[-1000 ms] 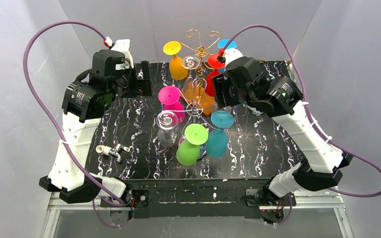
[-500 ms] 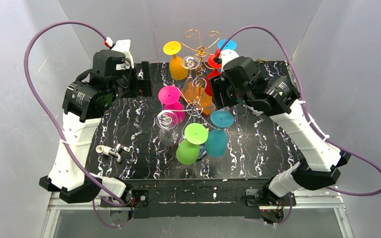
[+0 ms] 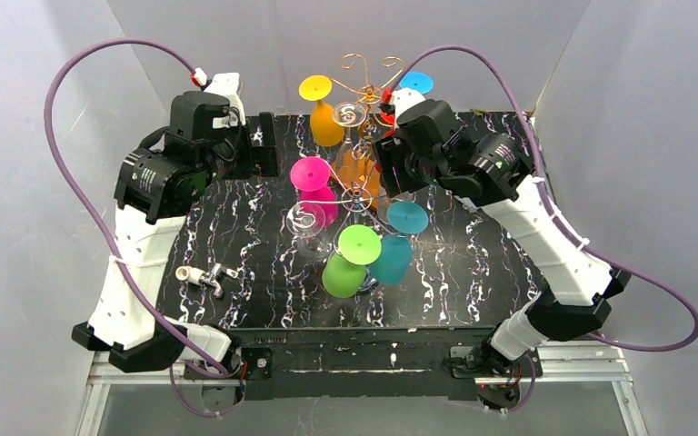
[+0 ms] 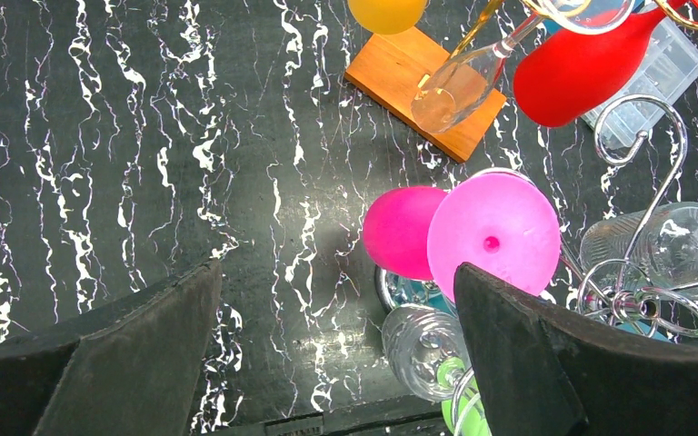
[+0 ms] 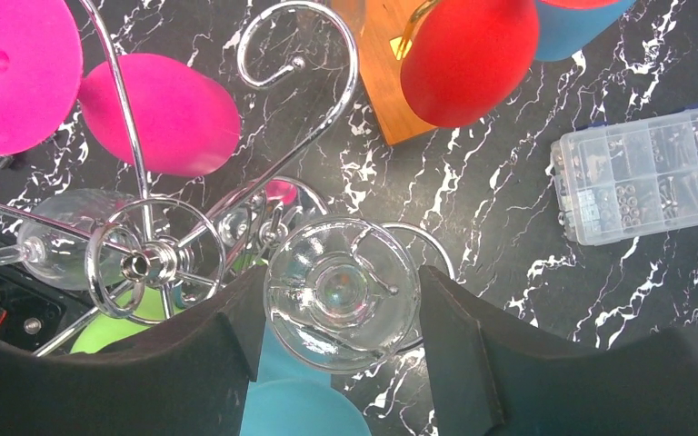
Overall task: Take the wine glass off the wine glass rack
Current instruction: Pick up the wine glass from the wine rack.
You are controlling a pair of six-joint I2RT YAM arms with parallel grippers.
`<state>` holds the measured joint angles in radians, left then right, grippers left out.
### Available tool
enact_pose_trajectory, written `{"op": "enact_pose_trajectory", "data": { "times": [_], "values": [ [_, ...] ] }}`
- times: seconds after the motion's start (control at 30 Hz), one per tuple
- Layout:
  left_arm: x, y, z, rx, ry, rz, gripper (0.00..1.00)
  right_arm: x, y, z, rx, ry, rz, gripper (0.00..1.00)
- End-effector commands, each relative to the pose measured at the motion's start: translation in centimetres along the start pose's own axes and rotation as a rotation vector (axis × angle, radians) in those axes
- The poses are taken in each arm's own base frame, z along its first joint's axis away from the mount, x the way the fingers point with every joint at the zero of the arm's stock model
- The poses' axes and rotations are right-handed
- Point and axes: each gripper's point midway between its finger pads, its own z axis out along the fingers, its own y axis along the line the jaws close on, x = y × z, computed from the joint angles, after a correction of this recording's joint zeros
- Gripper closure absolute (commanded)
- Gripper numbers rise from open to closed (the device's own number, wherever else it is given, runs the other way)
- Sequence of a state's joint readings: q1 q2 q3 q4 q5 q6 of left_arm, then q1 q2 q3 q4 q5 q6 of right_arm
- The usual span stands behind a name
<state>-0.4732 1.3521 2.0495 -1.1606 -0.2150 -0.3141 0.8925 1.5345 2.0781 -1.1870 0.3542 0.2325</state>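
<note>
Right gripper (image 5: 338, 295): fingers either side of the clear wine glass (image 5: 341, 272) foot, which hangs foot-up on the chrome wire rack (image 5: 141, 263) beside the tall gold wire rack (image 3: 370, 91). They probably touch it, but I can't tell if it's clamped. Left gripper (image 4: 336, 363) is spread wide over the black marbled table (image 4: 100, 136).

This is a robotics lab test booth: plain grey walls (image 3: 18, 300) close in a black marbled table (image 3: 245, 227), robot arms (image 3: 141, 245) stand bolted to a metal frame (image 3: 582, 374), and purple cables (image 3: 49, 109) loop overhead.
</note>
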Motion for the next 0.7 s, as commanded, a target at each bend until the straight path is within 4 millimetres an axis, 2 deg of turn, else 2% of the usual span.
{"op": "enact_pose_trajectory", "data": {
  "times": [0.0,0.37,0.67],
  "values": [
    [0.3,0.2,-0.1,0.001,0.008,0.007,0.01,-3.9,0.5,-1.4,-0.028,-0.147,0.039,0.63],
    [0.4,-0.1,0.0,0.015,0.013,0.011,0.01,-5.1,0.3,-0.1,0.010,-0.175,0.030,0.63],
    [0.4,0.0,-0.1,0.016,0.010,0.022,0.01,-6.0,-1.0,0.7,0.106,-0.200,0.041,0.63]
  ]
}}
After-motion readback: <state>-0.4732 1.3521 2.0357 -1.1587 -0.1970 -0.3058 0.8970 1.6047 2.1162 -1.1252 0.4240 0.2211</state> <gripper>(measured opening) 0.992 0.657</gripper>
